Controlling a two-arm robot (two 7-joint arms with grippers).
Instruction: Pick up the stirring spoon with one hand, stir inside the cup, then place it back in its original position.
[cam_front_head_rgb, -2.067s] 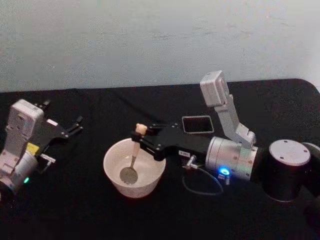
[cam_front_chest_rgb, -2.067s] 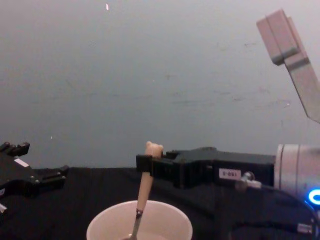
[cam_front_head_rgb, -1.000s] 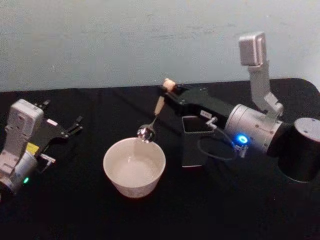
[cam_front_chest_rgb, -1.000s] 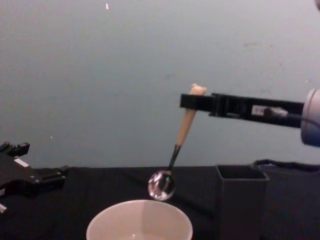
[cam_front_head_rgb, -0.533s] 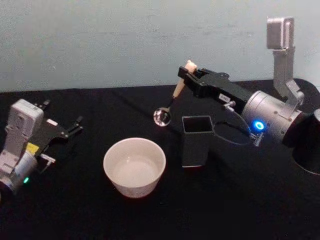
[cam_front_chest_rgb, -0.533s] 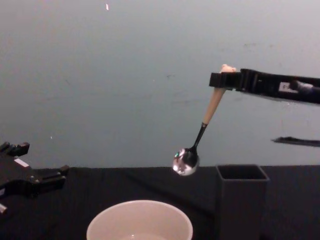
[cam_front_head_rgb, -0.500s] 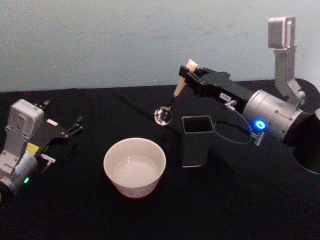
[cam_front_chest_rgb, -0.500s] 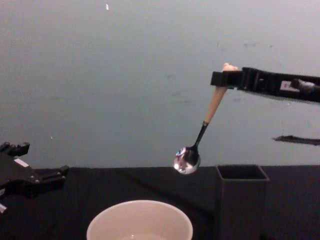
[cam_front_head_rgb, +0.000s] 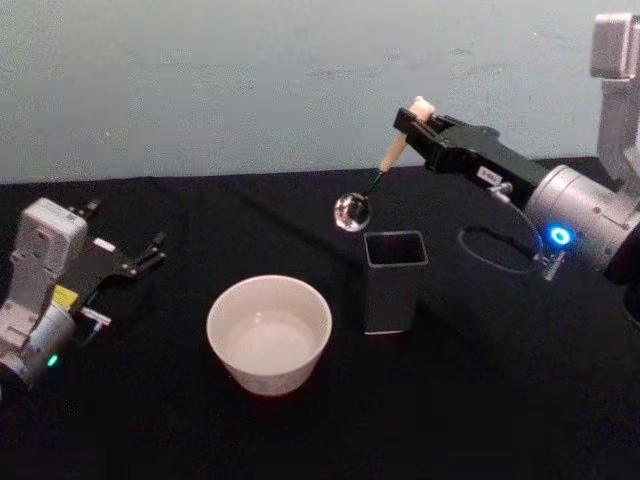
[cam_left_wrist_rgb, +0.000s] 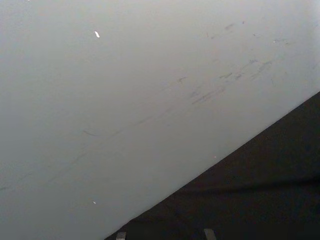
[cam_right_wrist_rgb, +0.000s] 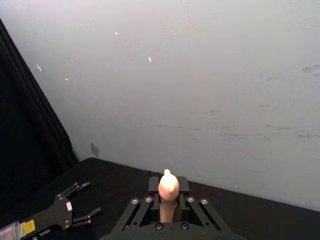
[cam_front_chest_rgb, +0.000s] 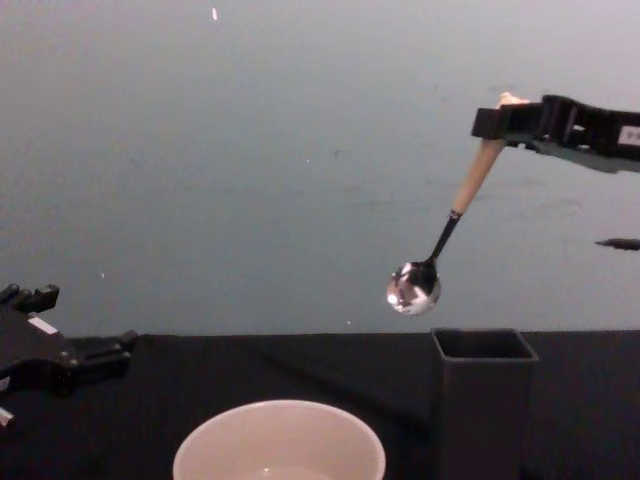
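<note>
Right claw (cam_front_head_rgb: 410, 121), pinching the stirring spoon (cam_front_chest_rgb: 462, 195) by its top, has moved off the cup (cam_front_head_rgb: 268, 335) toward 2 o'clock. The spoon's bowl hangs, seemingly, above the dark grey holder (cam_front_head_rgb: 392, 285), at its 10 o'clock corner. Left claw (cam_front_head_rgb: 153, 250) sits spread at 9 o'clock.

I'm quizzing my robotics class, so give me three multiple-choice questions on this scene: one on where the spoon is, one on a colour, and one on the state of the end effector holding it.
1. The stirring spoon's bowl is: A lying flat; B in the air, higher than the holder's rim; C deep inside the holder.
2. The holder is: A dark grey; B red; C white.
3. The right end effector is: A open and empty; B shut on the spoon's handle; C parked low.

Answers:
1 B: the chest view shows the bowl hanging above the rim.
2 A: its walls are dark grey.
3 B: it clamps the beige handle just below the bear head.
</note>
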